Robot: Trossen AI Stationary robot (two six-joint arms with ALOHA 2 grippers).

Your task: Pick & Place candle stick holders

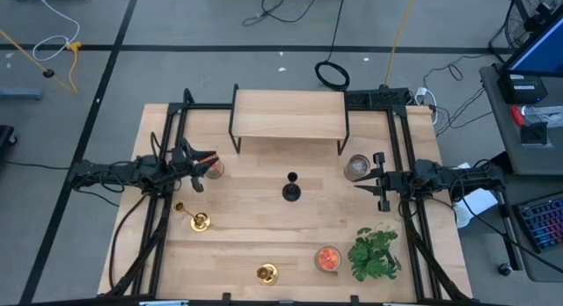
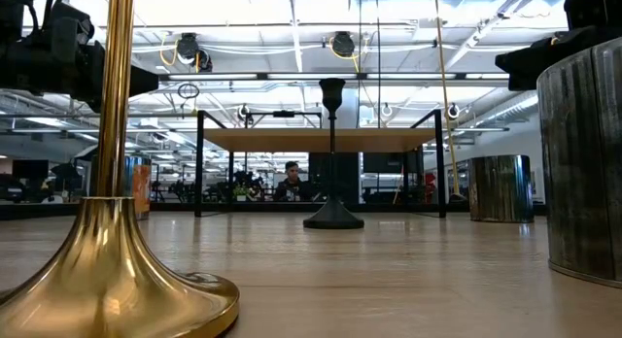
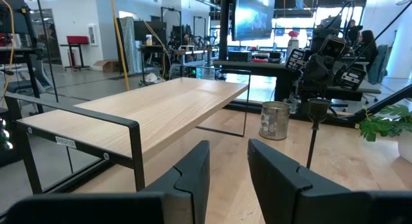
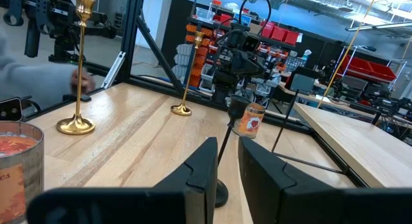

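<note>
Candlesticks look top-heavy: thin stiff stems, slick metal, so pinch low on the stem. Black holder (image 1: 291, 188) stands mid-surface, two brass ones (image 1: 199, 220) (image 1: 266, 273) toward the front-left edge. Left gripper (image 1: 201, 162) and right gripper (image 1: 368, 179) hover, jaws slightly spread, holding nothing.

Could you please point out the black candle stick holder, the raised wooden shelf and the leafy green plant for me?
black candle stick holder (image 1: 291, 192): high view, on its round base.
raised wooden shelf (image 1: 288, 113): high view, on the middle of its board.
leafy green plant (image 1: 375, 252): high view, on its leaves.
</note>
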